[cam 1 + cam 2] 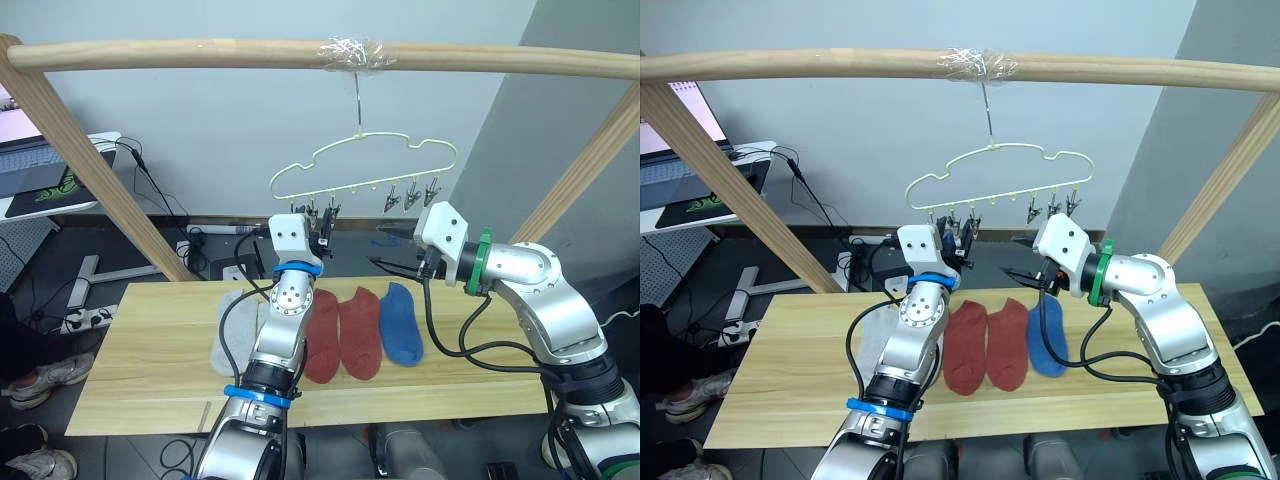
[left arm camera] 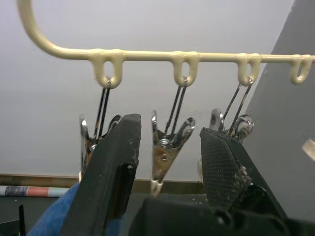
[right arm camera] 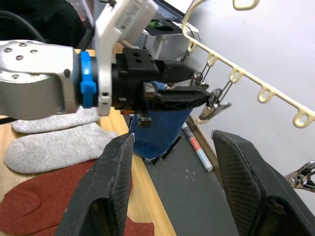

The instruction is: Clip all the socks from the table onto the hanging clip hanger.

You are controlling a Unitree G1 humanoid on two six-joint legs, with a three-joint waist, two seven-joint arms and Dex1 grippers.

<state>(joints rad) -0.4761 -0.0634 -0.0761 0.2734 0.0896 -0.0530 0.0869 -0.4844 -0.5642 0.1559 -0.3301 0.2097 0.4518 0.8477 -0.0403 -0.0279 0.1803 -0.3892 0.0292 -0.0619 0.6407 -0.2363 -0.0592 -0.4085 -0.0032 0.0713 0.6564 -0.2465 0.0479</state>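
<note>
- Socks: soft, light fabric that I judge will fold and slip rather than hold a shape; take each by the cuff edge, bunched thick enough for a clip to bite.
- My left gripper (image 1: 324, 232) is raised at the clip hanger (image 1: 363, 166), fingers spread around the second clip from the hanger's left end (image 2: 167, 150); they are not closed on it.
- A blue sock (image 3: 160, 129) hangs just beneath my left gripper. What holds it I cannot tell.
- My right gripper (image 1: 385, 250) hovers released, empty, just beside the left one and below the hanger's right-hand clips (image 1: 411, 195).
- Below both grippers on the table (image 1: 150, 350) lie two grey socks (image 1: 234, 322), two red socks (image 1: 342, 333) and a second blue sock (image 1: 400, 322), side by side and flat.
- Clips are small, springy metal on loose wire links; I judge they will swing away when pushed, so steady one before feeding fabric in.
</note>
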